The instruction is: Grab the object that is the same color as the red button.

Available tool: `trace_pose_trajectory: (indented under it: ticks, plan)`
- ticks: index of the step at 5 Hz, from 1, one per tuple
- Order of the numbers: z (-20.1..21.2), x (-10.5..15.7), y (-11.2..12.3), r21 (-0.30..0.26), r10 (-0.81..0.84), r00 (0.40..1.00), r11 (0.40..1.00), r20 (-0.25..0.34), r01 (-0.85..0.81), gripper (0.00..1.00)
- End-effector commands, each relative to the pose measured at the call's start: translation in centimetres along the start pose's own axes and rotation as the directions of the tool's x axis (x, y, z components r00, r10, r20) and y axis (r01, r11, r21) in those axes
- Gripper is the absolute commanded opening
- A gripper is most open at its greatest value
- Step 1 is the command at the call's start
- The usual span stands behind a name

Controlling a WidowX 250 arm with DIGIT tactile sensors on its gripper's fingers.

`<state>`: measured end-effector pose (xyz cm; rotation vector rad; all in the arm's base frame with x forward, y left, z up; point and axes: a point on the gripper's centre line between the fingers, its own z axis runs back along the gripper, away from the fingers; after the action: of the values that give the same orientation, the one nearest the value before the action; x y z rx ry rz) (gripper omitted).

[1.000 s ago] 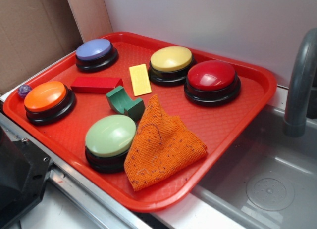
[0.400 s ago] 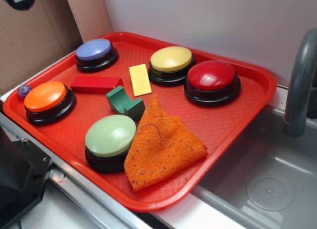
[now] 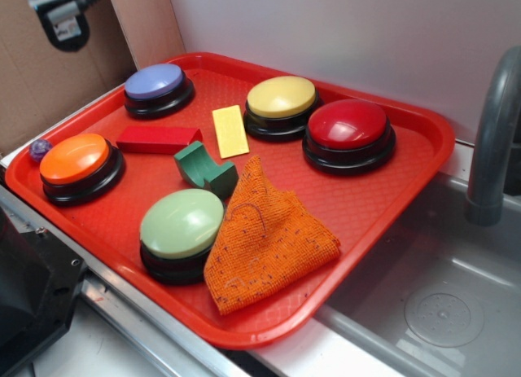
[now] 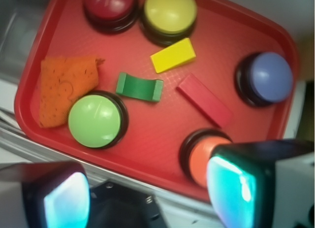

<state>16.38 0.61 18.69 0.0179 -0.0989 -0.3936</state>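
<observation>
So the end effector (image 4: 147,196) sits high up, off the near-left edge of the red tray (image 3: 423,149). In the exterior view only a bit of it pokes in at the top-left corner, cut off by the frame. In the wrist view its two fingers (image 4: 236,186) are spread wide apart with nothing between them, and they're blurry, so no detail there.

Going left to right in the wrist view: the orange cloth (image 4: 64,87) lies far left of the end effector, near the tray's rim. Next is the green button (image 4: 94,120), just ahead of the left finger. The green arch block (image 4: 139,86) sits a little further out, roughly dead ahead. Beyond that, at the far edge, the red button (image 4: 109,4) is cropped by the top of the frame, with the yellow button (image 4: 170,12) touching or nearly touching it. The yellow block (image 4: 173,55) lies just this side of the yellow button.

The red block (image 4: 204,100) lies flat on the tray, ahead and slightly right, between the arch and the blue button (image 4: 268,76). It has bare tray all round it, with the tightest gap toward the orange button (image 4: 204,156), whose near side is hidden behind the right finger.

A small purple thing (image 3: 40,149) sits on the tray rim by the orange button; can't tell what it is.
</observation>
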Motion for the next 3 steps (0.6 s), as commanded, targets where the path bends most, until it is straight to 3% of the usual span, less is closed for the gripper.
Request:
trace_pose_trajectory:
  ticks: [1,2,3]
  plan:
    - [-2.4,0.8,2.4,0.039,-0.145,0.989,0.989,0.043,0.143,1.00]
    - [-4.6,1.1,4.1,0.034,-0.170,0.985,0.985,-0.002,0.170,1.00]
    - [-7.3,2.1,5.3,0.010,-0.245,0.969,0.969,-0.005,0.245,1.00]
